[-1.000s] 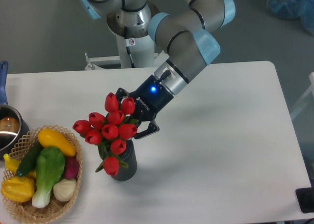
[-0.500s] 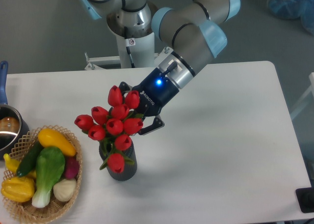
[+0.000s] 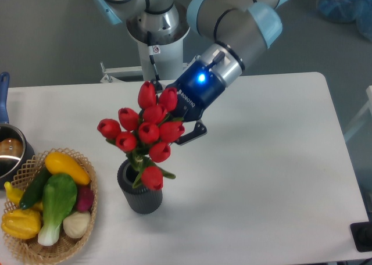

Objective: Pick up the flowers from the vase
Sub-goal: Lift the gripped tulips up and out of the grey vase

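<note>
The flowers, a bunch of red tulip buds with green stems and leaves, hang tilted above the vase, a small dark ribbed cylinder whose round mouth now shows at its left side. My gripper is shut on the flowers from behind and to the right, its fingers mostly hidden by the buds; one dark fingertip shows at the right. The lowest bud still overlaps the vase's rim in this view, so I cannot tell whether the stems are clear of it.
A wicker basket of yellow, green and purple vegetables sits at the front left. A steel pot with a blue handle stands at the left edge. The arm's base is at the back.
The gripper has risen and moved right with the flowers in it. The bunch has risen, uncovering the vase's mouth. The vase has stayed put.
</note>
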Robot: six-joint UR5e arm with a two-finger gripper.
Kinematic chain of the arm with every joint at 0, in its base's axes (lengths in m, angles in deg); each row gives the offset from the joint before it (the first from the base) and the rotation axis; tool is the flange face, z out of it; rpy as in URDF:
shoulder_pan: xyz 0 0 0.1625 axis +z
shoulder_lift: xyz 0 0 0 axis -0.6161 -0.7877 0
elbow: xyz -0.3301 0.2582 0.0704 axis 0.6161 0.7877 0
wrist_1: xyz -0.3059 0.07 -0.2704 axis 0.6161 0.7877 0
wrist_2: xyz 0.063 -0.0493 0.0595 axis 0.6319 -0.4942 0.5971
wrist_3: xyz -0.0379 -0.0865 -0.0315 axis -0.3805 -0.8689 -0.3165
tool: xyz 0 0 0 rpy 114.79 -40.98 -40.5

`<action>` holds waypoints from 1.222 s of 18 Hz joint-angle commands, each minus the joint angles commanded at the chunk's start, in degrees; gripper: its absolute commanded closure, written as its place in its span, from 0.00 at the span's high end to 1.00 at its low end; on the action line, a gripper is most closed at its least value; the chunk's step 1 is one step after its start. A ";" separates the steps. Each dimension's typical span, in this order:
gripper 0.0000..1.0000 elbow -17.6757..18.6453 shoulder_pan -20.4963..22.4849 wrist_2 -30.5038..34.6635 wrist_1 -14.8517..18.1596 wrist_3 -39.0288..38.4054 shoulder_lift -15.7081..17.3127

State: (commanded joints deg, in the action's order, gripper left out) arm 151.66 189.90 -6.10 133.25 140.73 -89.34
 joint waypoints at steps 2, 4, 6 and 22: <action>0.49 0.00 0.79 -2.10 0.00 -0.09 0.00; 0.49 -0.35 1.67 -3.86 0.09 -0.18 0.09; 0.49 -1.05 1.94 -4.05 0.09 -1.75 0.18; 0.49 -4.39 11.51 3.67 -0.18 -1.50 0.00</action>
State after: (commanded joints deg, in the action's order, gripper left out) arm 147.27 201.41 -2.43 133.08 139.24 -89.34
